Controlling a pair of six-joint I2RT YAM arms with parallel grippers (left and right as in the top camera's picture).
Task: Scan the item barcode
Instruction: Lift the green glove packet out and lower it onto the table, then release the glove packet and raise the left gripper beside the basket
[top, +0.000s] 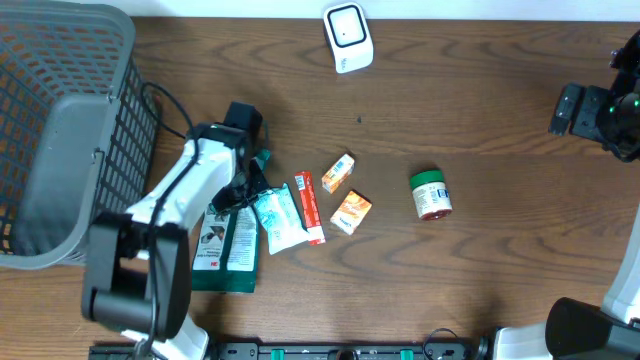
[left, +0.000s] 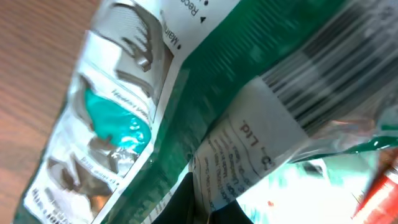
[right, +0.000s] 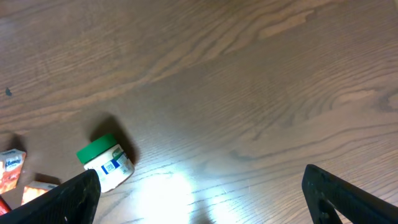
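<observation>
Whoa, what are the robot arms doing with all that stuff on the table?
The left gripper is shut, down at a green pouch whose barcode shows in the upper right of its camera. I can't tell if it really grips it. The right gripper hangs open above the table near a green-lidded jar, holding nothing.

the left arm (top: 175, 200) reaches from the near left edge toward the middle, its left hand (top: 243, 188) pointing down, closed tight. the right hand (top: 565, 108) hovers at the far right, fingers (right: 68, 199) spread wide.
</observation>
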